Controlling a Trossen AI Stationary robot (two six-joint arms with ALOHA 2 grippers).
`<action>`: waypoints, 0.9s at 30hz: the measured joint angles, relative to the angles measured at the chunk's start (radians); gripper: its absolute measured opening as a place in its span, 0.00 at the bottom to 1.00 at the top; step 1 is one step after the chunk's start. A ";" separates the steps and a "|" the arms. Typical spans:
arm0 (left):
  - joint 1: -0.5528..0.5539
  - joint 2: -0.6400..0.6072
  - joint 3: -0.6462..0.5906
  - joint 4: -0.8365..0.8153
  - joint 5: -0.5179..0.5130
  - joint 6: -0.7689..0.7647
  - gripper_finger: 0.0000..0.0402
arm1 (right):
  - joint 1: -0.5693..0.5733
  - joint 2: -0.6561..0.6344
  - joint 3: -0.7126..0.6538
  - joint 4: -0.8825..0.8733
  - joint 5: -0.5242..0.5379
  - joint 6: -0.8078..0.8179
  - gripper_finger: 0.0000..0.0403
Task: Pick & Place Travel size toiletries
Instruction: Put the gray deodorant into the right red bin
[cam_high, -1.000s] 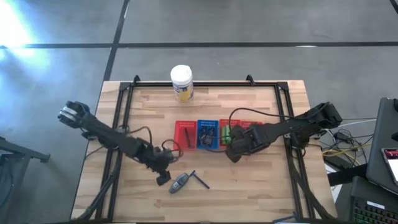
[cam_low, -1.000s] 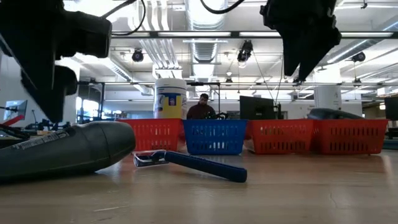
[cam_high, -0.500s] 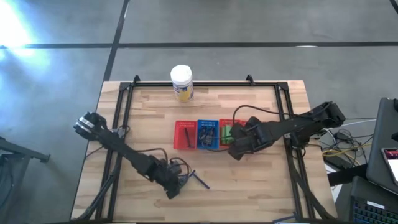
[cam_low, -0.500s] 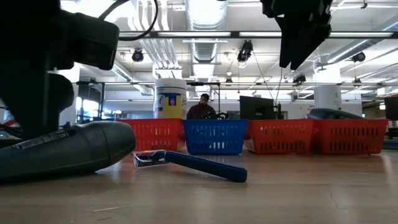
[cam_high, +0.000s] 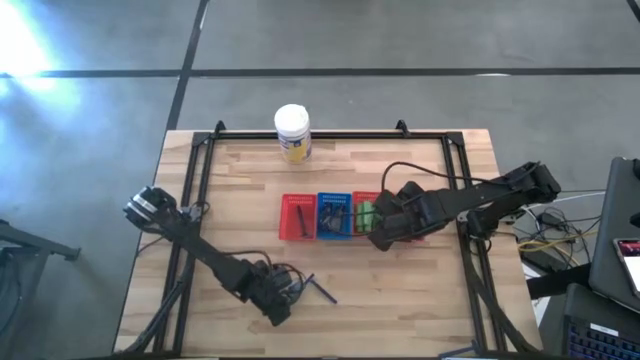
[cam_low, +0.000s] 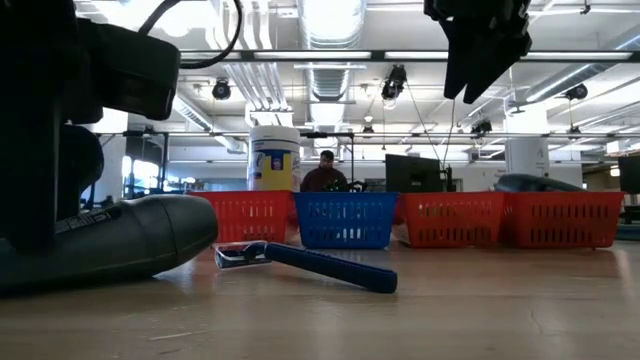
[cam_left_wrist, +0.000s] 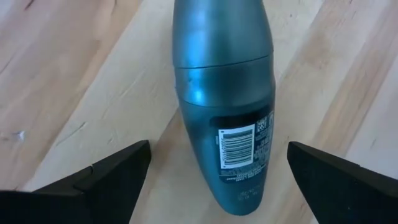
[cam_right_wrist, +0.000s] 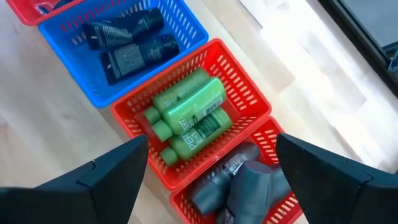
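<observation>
A grey oval bottle (cam_left_wrist: 224, 81) lies on its side on the wooden table, near the near edge; it also fills the left of the low view (cam_low: 120, 240). My left gripper (cam_left_wrist: 217, 149) is open and low over the bottle's lower end, one finger on either side, touching nothing. The arm hides the bottle in the high view (cam_high: 283, 303). A thin dark stick (cam_high: 320, 290) lies flat just to the right. My right gripper (cam_right_wrist: 211, 142) is open and hovers above baskets holding green bottles (cam_right_wrist: 186, 115), grey bottles (cam_right_wrist: 242, 180) and black tubes (cam_right_wrist: 127, 43).
A row of red and blue mesh baskets (cam_high: 333, 232) stands at the table's middle. A white jar with a yellow label (cam_high: 292, 132) stands at the far edge. A black frame (cam_high: 190, 200) runs round the table. Bare wood lies left and right of the bottle.
My left gripper has moved toward the near edge and down over the grey bottle, which now lies between its fingers; the bottle and the stick have stayed put. My right gripper has risen a little and drifted toward the far right, over the baskets.
</observation>
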 joint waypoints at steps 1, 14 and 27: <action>0.000 0.005 0.000 0.000 -0.008 0.002 0.96 | -0.002 0.000 0.000 0.000 0.000 -0.008 0.85; 0.000 0.021 -0.003 -0.061 -0.082 0.040 0.74 | -0.017 0.000 0.000 0.001 0.000 -0.083 0.81; 0.004 -0.054 -0.013 -0.098 -0.138 0.088 0.45 | -0.033 -0.014 -0.001 0.030 -0.071 -0.147 0.76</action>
